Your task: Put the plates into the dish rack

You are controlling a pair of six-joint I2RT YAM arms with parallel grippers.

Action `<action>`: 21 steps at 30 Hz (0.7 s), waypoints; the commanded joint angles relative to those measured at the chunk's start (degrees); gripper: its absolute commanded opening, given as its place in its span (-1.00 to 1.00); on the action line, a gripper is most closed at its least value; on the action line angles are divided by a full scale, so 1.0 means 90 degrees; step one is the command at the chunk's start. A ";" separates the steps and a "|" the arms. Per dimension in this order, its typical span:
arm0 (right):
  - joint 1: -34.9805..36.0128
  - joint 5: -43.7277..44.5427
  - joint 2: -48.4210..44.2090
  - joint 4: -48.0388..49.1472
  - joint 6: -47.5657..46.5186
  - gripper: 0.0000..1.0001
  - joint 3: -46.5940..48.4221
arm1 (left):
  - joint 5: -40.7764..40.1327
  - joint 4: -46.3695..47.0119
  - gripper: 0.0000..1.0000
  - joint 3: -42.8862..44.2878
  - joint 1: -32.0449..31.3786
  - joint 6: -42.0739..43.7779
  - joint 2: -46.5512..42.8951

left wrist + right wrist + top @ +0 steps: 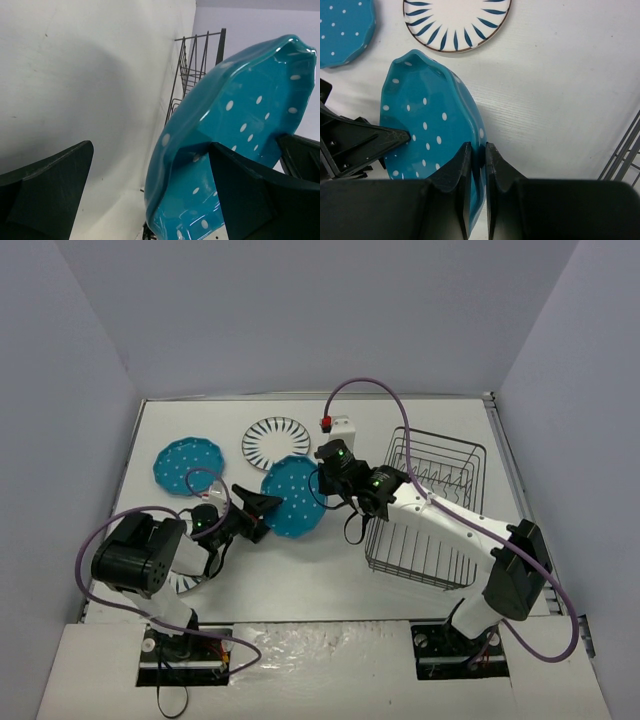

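- Half-hidden striped plate [183,584]: only a bit of its rim shows under the left arm, at the near-left of the worktop [300,580].
- Second teal plate [187,465]: flat on the worktop, far left, untouched.
- Left gripper [262,515]: jaws spread wide. One finger [395,137] touches the face of the held teal plate [295,497]; the other stands well apart from it. It is not gripping.
- Striped plate [276,442]: flat on the worktop, just behind the held one.
- Held teal plate: tilted up on edge above the worktop, between the two grippers and left of the rack.
- Right gripper [479,150]: jaws pinching the plate's scalloped rim, one on each side.
- Dish rack [430,510]: on the right, with no plates seen in it.
- Step, as judged: hand-over of the first plate, with the right arm carrying it.
- Next move calls for the left jaws to close on the plate. The right jaws then let go, leaving it to the left gripper, and grip it again. The rim pinch is narrow, so the plate may pivot.
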 commanded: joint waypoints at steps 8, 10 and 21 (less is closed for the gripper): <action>-0.0081 -0.0087 -0.0665 0.1224 0.0406 -1.00 0.0150 | 0.0093 0.2287 0.86 0.0591 -0.0410 -0.0202 -0.0840; -0.0081 -0.0092 -0.0684 0.1249 0.0420 -1.00 0.0135 | 0.0107 0.2291 0.78 0.0616 -0.0410 -0.0245 -0.0904; -0.0075 -0.0108 -0.0700 0.1265 0.0456 -1.00 0.0013 | 0.0101 0.2211 -0.60 0.0690 -0.0410 -0.0247 -0.1424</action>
